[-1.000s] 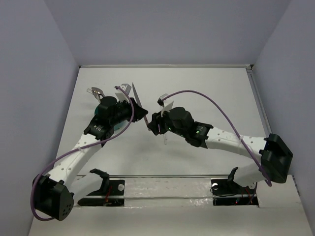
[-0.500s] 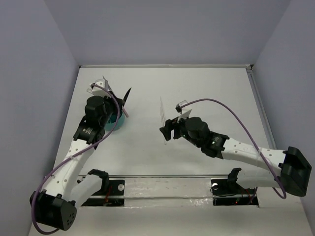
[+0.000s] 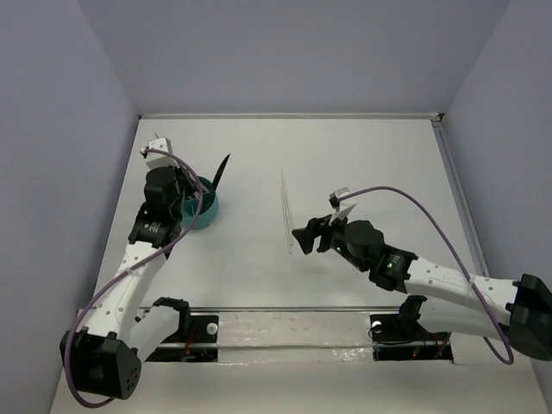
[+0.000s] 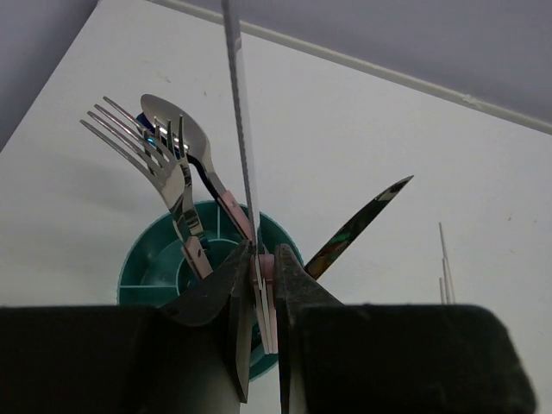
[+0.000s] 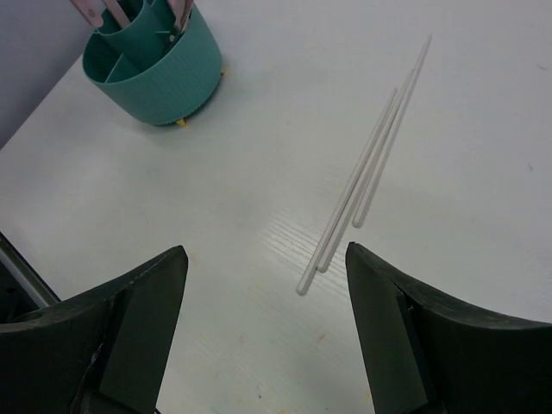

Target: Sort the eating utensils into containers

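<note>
The teal divided cup (image 3: 205,210) stands at the left; it also shows in the left wrist view (image 4: 148,263) and the right wrist view (image 5: 159,73). A silver fork (image 4: 142,147) and a silver spoon (image 4: 177,129) with pink handles stand in it, and a dark patterned piece (image 4: 358,228) leans out to the right (image 3: 222,169). My left gripper (image 3: 184,200) (image 4: 261,285) is shut on a pale pink and white handle whose thin blade (image 4: 240,129) points up, right over the cup's near rim. My right gripper (image 3: 310,235) (image 5: 263,250) is open and empty, just near of three thin white sticks (image 5: 362,181) (image 3: 285,211).
The white table (image 3: 379,164) has a raised edge at the back and right. The purple cables loop over both arms. A metal rail (image 3: 285,323) runs along the near edge between the arm bases.
My left gripper has swung left from the table's middle to the cup, carrying the pale-handled utensil. My right gripper has drawn back to the right and nearer, open, leaving the white sticks on the table.
</note>
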